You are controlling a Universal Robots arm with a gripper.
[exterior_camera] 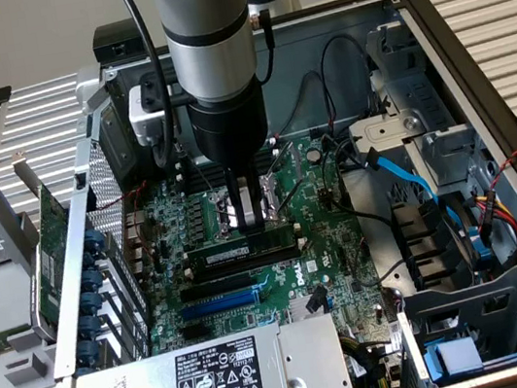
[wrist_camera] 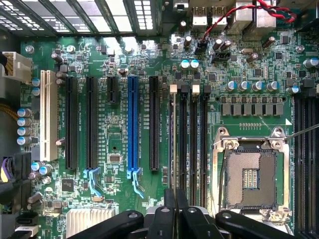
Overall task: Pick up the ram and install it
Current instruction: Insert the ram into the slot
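Exterior view, taken from its left across.

Well left of the jaws: a row of blue card retainers (exterior_camera: pixel 90 299) on the case's rear wall. They play no part in this step.

Left of the jaws and nearer the camera: the blue expansion slot (exterior_camera: pixel 219 304) with black slots beside it, all bare.

At the jaws: the gripper (exterior_camera: pixel 254 219) hangs straight down from the arm over the memory slots. The jaws are drawn in narrow, almost together. The ram (exterior_camera: pixel 233 251) stands on edge in a black slot directly beneath them, level along the slot, with its label strip facing the camera. The fingertips sit at its top edge, a little right of its middle. I cannot tell whether they pinch that edge or only bear on it.

Judgement: a vertical approach with narrow jaws suits a thin board that must go straight down into its slot. The level lie suggests it is in the slot. Full seating is unconfirmed, since the end clips are too small to read.

In the wrist view the fingers (wrist_camera: pixel 169 214) line up with the memory slot nearest the expansion slots, which is consistent.

Just behind the jaws: the CPU socket (wrist_camera: pixel 249 179), open and empty.

Right of the jaws: a blue cable (exterior_camera: pixel 403 176) runs toward the drive bay, well apart from the jaws, so a snag looks unlikely.
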